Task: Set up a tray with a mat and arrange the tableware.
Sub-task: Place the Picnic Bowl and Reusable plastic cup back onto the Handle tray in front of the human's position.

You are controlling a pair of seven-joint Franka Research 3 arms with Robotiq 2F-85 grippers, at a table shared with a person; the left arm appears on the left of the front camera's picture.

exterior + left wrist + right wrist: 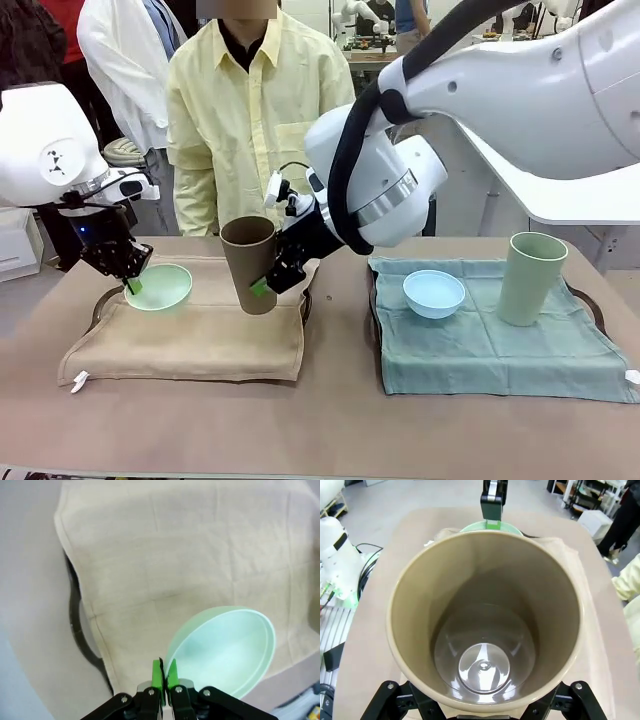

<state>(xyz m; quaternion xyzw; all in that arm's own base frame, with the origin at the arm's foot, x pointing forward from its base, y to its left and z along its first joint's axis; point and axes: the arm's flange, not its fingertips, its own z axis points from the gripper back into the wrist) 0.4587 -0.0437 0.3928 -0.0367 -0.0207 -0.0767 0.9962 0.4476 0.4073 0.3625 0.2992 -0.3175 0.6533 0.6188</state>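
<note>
The brown cup [249, 264], judged light, stiff and somewhat slick, is best taken around its lower wall; it is held tilted above the tan mat [190, 335] by the right gripper [272, 277], reached across the middle. The green bowl [158, 286] is pinched at its rim by the closed left gripper [131, 284] over the same mat.

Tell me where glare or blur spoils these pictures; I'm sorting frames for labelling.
Right wrist view: ceiling light glints off the glossy bottom inside the brown cup, and its rim bulges from the wide lens. Left wrist view: soft, slightly washed-out cloth. Front view: evenly lit.
</note>
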